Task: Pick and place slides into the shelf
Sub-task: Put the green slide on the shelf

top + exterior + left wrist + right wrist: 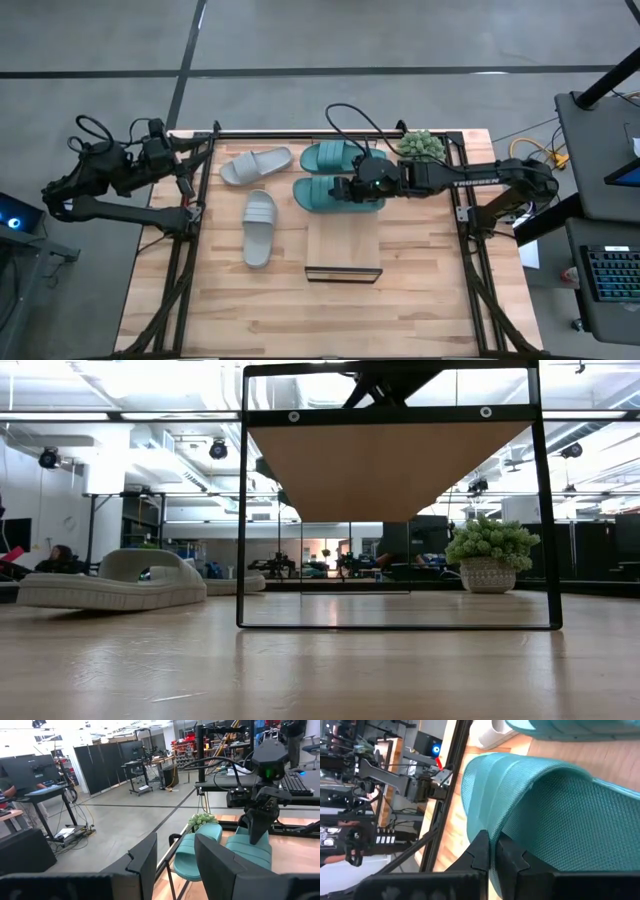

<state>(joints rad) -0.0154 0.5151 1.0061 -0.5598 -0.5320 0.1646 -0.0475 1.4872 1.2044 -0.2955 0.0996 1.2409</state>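
The right gripper [352,189] is clenched on the strap edge of a rubbery dark teal-green slide [335,194] held up over the rear part of the long light-wood shelf [343,245]; I judge it should set the slide down there before letting go. Ribbed strap, matte. The left gripper [172,865], parted and holding nothing, waits far left of the shelf

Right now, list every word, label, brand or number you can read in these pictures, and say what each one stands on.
"TROSSEN": white letters on the right arm, high view.
Keyboard keys at the right edge of the high view: too small to read.
The teal slides, the grey slides and the shelf: no readable text.
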